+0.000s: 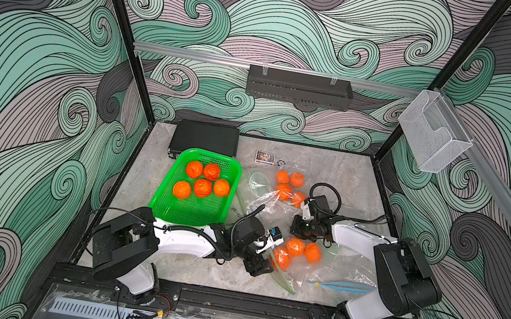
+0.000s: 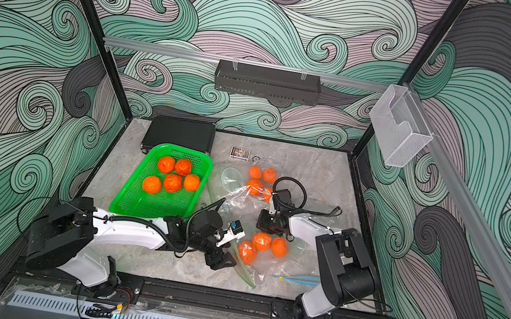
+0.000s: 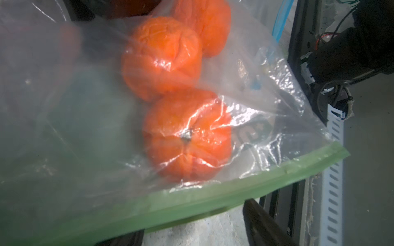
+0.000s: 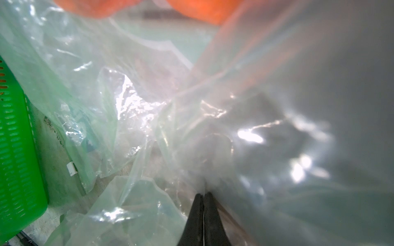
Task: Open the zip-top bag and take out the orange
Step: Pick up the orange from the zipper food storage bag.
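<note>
Left hand [image 1: 258, 268] agape, right hand [image 4: 204, 195] closed.

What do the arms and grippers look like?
The left arm and right arm have white shells and black joints. The left gripper and right gripper are black with tapered fingers. A black corrugated cable loops by each wrist; the left wrist carries a white, blue-marked module.

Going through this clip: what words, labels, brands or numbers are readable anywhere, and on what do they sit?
No text reads clearly in any view.
Zip-top bag: a grey printed mark in the left wrist view, blurred and creased, unreadable.
Small box: colourful print in both top views, too small to read.
White tab in the right wrist view: nothing legible.
</note>
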`<state>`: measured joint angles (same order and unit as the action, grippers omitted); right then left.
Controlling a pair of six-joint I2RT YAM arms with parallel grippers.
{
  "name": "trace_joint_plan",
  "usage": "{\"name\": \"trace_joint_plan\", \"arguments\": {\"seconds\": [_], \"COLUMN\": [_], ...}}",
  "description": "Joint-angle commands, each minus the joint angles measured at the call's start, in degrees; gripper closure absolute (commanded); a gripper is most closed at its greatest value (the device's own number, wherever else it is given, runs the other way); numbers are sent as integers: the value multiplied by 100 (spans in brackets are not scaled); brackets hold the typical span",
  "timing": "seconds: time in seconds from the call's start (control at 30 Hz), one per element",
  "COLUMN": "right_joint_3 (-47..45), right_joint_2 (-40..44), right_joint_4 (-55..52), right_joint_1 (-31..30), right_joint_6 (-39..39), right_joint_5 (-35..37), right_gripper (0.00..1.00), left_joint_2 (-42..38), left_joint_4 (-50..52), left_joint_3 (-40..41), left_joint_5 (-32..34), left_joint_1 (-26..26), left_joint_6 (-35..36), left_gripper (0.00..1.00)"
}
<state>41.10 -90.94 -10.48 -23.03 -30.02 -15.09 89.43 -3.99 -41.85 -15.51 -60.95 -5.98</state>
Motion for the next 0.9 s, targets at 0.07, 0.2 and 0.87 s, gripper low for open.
{"name": "trace_joint_plan", "arguments": {"seconds": [0.07, 0.2, 0.87], "right_joint_3": [-144, -172, -289], "right_joint_2": [-90, -100, -26], "right_joint_4": [-411, -387, -174], "right_joint_1": [-18, -22, 17], "right_joint_6": [23, 19, -69], "right_joint_5": [92, 79, 84], "right_gripper": [92, 92, 92], "left_joint_2": [305, 491, 402], "left_joint_4": [-80, -111, 564], "left_joint_3": [-494, -685, -1002], "left_joint_5": [332, 533, 663], "left_joint_1": [-199, -277, -306], "left_joint_6": [110, 19, -586], "left_gripper": [17, 14, 56]}}
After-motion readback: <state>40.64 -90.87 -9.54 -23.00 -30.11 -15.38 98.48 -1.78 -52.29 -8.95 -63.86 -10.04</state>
